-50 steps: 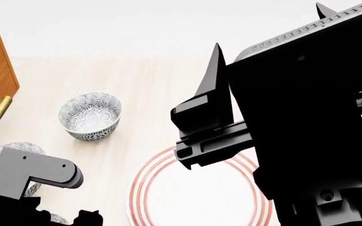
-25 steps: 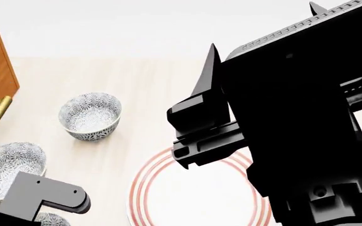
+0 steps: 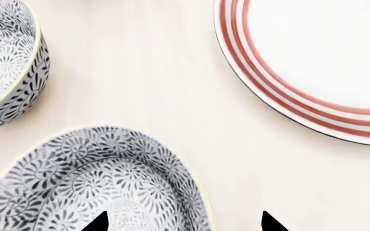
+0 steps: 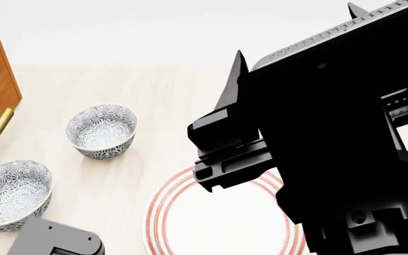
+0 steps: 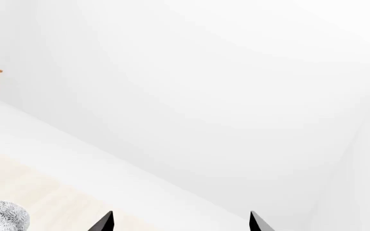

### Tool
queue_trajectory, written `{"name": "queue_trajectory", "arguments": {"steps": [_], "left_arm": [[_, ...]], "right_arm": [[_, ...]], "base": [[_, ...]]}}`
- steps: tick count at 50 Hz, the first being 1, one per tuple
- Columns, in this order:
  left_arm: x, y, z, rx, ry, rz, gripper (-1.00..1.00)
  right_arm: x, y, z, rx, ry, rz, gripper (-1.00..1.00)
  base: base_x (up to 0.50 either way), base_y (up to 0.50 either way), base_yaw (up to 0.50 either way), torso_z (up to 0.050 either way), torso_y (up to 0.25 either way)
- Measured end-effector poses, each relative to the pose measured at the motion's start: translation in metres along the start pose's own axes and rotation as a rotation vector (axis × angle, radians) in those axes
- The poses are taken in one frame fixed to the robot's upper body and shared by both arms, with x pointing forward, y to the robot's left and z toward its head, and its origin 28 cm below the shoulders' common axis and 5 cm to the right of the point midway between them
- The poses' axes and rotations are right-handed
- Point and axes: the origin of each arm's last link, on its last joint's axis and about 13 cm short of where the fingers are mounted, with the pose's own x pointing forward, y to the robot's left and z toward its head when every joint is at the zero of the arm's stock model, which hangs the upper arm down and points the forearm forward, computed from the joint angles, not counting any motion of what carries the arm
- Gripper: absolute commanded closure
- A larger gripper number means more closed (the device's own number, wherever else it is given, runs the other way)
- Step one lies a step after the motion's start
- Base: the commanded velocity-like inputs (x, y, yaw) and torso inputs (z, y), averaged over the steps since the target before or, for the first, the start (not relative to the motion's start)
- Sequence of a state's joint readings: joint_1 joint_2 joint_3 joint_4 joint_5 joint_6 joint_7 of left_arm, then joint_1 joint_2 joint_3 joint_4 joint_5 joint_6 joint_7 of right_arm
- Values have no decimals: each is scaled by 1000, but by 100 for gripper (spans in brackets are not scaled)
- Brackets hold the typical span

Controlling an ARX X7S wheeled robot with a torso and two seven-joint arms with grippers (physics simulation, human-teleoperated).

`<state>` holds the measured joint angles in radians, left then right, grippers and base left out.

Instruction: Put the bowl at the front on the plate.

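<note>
Bowl (image 3: 95,192), the front one, sits directly beneath the left gripper (image 3: 185,224). It is round, deep and glossy, white ceramic crowded with blue-grey flower swirls inside and out, with a thin pale rim. The gripper's two black pointed fingertips (image 3: 100,223) are spread wide with nothing between them. One hangs over the bowl's hollow and the other over bare table (image 3: 172,86) outside the rim, so the bowl's wall lies between them.

Just beyond that outer fingertip lies the plate (image 3: 313,110), wide, shallow and smooth white, with three thin red rings near its edge. A second patterned bowl (image 3: 5,62) stands near the front one, apart from it, on the side away from the plate. The table is pale, faintly grained wood.

The right gripper (image 5: 179,222) is raised facing a plain white wall, its tips parted and holding nothing.
</note>
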<state>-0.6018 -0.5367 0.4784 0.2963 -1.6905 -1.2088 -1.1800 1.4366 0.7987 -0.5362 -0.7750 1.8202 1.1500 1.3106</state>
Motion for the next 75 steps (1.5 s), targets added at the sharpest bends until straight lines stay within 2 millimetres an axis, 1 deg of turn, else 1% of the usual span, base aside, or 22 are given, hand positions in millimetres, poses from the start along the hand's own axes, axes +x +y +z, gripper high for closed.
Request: {"name": "queue_trajectory", "arguments": {"steps": [20, 21, 37, 44, 57, 75], "left_arm": [[6, -1, -10, 4, 46, -5, -100], [6, -1, -10, 3, 49, -5, 100], [9, 0, -12, -11, 44, -19, 100], [9, 1, -13, -9, 10, -11, 100], [9, 3, -12, 14, -122, 34, 100], [2, 4, -4, 54, -315, 34, 100]], "right_arm": [[0, 1, 0, -8, -2, 4, -100], [0, 1, 0, -8, -2, 4, -100], [-1, 1, 0, -10, -7, 7, -100], [-1, 1, 0, -11, -10, 8, -100], [-2, 1, -1, -11, -11, 10, -100], [-3, 1, -2, -10, -13, 7, -100]], "base": [[0, 0, 0, 0, 0], [0, 0, 0, 0, 0], [1, 0, 0, 0, 0], [0, 0, 0, 0, 0], [1, 0, 0, 0, 0], [0, 0, 0, 0, 0]]}}
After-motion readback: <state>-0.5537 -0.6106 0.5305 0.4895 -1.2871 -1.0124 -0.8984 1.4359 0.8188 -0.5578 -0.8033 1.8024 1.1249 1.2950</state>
